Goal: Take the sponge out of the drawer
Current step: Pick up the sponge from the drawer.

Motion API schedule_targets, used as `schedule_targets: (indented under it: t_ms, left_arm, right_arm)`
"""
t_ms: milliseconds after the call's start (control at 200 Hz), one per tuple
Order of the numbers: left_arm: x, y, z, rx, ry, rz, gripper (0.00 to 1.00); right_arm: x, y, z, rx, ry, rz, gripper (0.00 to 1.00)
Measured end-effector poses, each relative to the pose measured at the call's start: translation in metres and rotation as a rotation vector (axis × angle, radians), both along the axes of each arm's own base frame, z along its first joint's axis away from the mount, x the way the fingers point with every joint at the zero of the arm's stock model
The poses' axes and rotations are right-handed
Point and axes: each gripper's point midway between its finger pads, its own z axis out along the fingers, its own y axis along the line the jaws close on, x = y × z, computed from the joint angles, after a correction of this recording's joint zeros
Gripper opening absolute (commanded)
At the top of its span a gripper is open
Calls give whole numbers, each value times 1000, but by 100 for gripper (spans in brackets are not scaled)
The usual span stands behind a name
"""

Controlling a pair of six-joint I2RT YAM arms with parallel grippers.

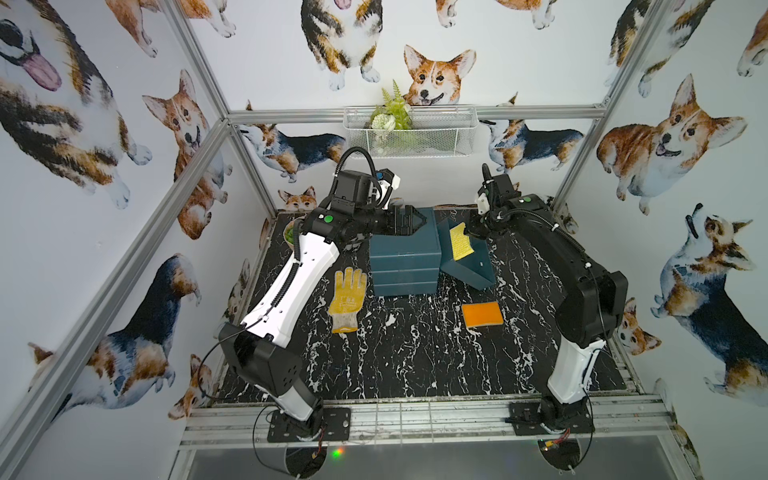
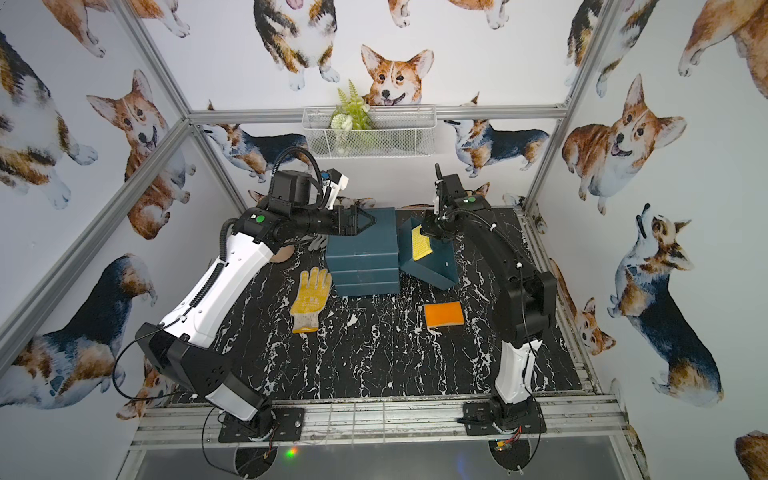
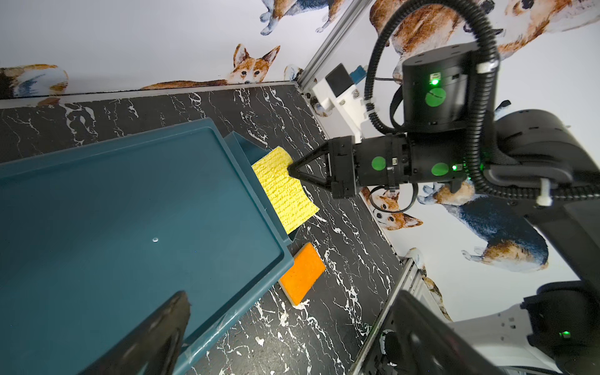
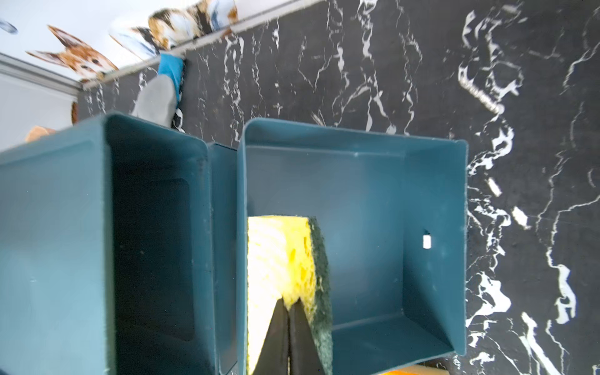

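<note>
While the left gripper [image 1: 409, 222] hovers with its jaws spread wide over the top of the drawer unit [image 1: 405, 266], the right gripper [image 3: 290, 170] is pinched tight on one edge of the yellow sponge [image 3: 284, 191]. That sponge stands on edge just ahead of the right gripper's tips, inside the blue drawer [image 4: 373, 181], against the wall nearest the unit. Directly beneath the right gripper, the drawer sits tilted on the tabletop [image 1: 415, 353], beside the unit and touching it. An orange sponge [image 1: 482, 314] lies flat, well apart from the right gripper toward the robot's base. A yellow glove [image 1: 347, 299] lies near the unit, on the left gripper's side.
</note>
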Motion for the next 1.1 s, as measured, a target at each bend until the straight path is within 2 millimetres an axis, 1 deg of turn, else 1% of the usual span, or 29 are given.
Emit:
schedule_targets:
  t_ms: [130,230,270,325,405,466,516,606,681,686,796,871,916,956,1021,1056,1101]
  left_arm:
    - [-4,2,2,-8,-2,3,100]
    - [-7,3,5,-13,-6,3,100]
    - [-8,3,6,-15,-8,2,100]
    - [-9,4,9,-16,-14,1,100]
    - [-11,4,12,-14,-22,-3,100]
    - [-13,3,15,-16,-30,-14,99]
    - [-16,1,19,-18,-35,-30,99]
    - [-27,-11,27,-23,-51,-101,98]
    - [-39,-25,32,-20,-67,-183,98]
    - [-40,-26,33,-20,-68,-193,98]
    - [-59,-41,34,-16,-77,-311,95]
    - [-67,-43,34,-15,-77,-353,90]
    - [-70,-45,32,-15,-72,-376,87]
    - [-70,-48,30,-16,-74,-393,87]
    - [-71,-52,21,0,-56,-412,85]
    - [-72,-52,16,12,-47,-419,83]
    - [-73,-52,13,21,-41,-426,80]
  right_arm:
    - [0,-9,13,-12,-34,-22,0]
    - [-3,-19,31,-14,-77,-35,0]
    - [-5,-25,39,-26,-98,-44,0]
    - [-10,-35,50,-33,-118,-59,0]
    - [-17,-47,59,-52,-138,-75,0]
    - [-25,-52,65,-56,-151,-72,0]
    - [-31,-53,71,-54,-164,-55,0]
    - [-45,-45,88,-25,-203,27,0]
    - [-60,-32,101,6,-233,134,0]
    - [-64,-29,102,11,-237,156,0]
    - [-92,-5,113,56,-240,330,0]
    - [-108,10,118,66,-238,425,0]
    - [-119,19,120,70,-231,486,0]
    - [-128,27,122,69,-225,530,0]
    - [-142,39,124,69,-219,598,0]
    - [-148,43,126,67,-215,628,0]
    - [-151,45,128,66,-215,642,0]
